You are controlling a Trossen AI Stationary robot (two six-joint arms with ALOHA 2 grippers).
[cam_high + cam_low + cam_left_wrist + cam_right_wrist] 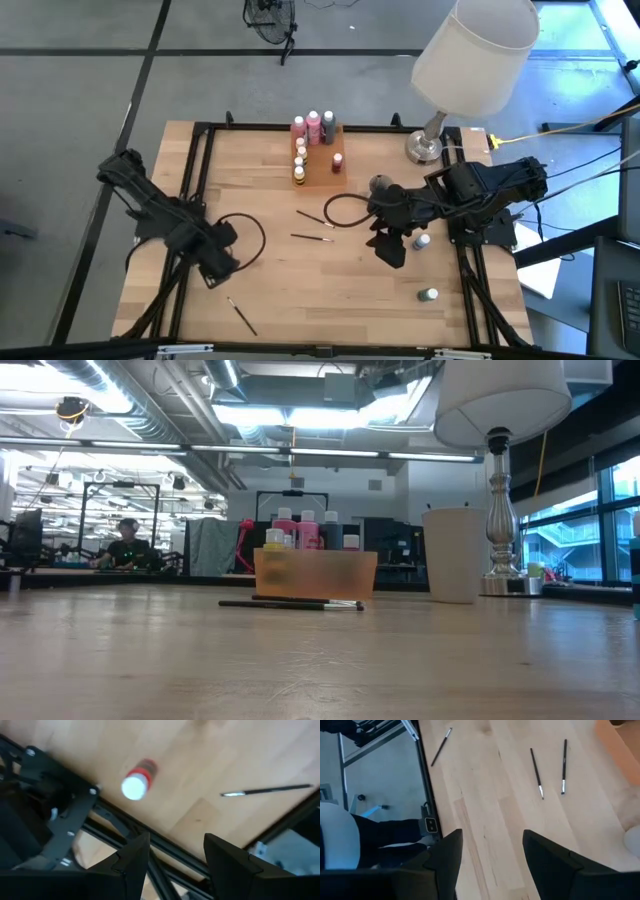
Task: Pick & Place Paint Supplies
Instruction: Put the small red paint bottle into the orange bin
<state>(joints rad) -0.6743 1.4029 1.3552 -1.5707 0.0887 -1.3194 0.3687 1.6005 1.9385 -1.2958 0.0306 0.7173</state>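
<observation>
Roughly half done, judging by the layout. Already standing in the flat translucent orange tray (322, 165) at the far middle of the wooden counter (300, 290): a cluster of small paint bottles, pink ones (313, 125) at the far end, a yellow one (298, 175) at the near end, a dark red one (338, 160) on the right side.

Still loose on the counter: two thin dark-handled paintbrushes with pale ends (318, 218) side by side in the middle, just near of the tray; a third paintbrush (241, 315) well apart at the near left; a small grey-blue bottle (422, 241) just beside the right arm; a small green bottle (428, 295) at the near right; a red bottle with a white cap (137, 780) standing upright by the counter's left edge, seen only from the left wrist.

Left end effector (172, 852) hovering above the left edge, fingers parted fairly wide, holding nothing. Right end effector (490, 852) over the middle right, likewise parted and empty, aimed toward the pair of brushes. No pick under way yet; six loose items left to move, as far as visible.
</observation>
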